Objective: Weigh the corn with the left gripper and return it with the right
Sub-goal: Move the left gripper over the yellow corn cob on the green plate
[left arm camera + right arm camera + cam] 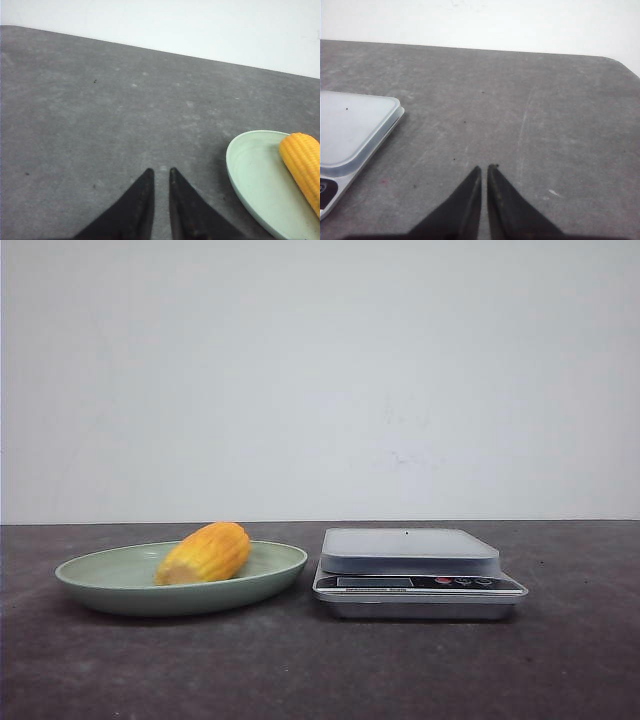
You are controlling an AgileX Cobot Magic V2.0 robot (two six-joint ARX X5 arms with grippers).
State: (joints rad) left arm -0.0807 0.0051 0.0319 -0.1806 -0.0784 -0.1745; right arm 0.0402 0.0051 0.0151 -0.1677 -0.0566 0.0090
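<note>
The corn (pixel 205 553), a stubby yellow-orange cob, lies in a pale green plate (pixel 100 585) on the left of the dark table. It also shows in the left wrist view (pixel 304 165), in the plate (pixel 250 170). A silver scale (pixel 410 550) with a bare platform stands right of the plate; its corner shows in the right wrist view (pixel 350 130). My left gripper (pixel 161 171) is shut and empty over bare table, left of the plate. My right gripper (pixel 484 167) is shut and empty over bare table, right of the scale. Neither gripper shows in the front view.
The scale's front panel (pixel 420 583) carries a display and buttons. A white wall (pixel 320 370) stands behind the table. The table's rounded corner (pixel 620 62) shows in the right wrist view.
</note>
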